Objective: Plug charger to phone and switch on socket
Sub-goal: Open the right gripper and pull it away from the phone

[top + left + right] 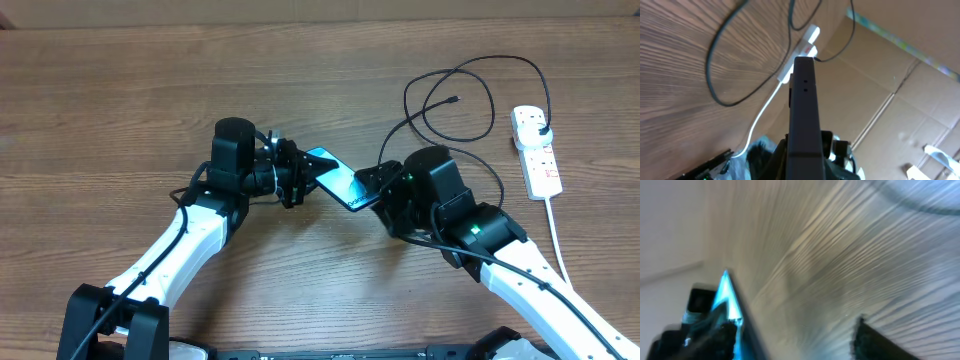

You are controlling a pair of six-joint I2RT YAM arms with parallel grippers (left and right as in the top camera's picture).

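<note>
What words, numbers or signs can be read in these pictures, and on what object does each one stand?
No text can be read in any view.
The phone: small dark text at the lower right end of its screen in the overhead view, too small to read.
The socket: only small red marks, no legible label.
The right wrist view is too blurred to show any writing.
</note>
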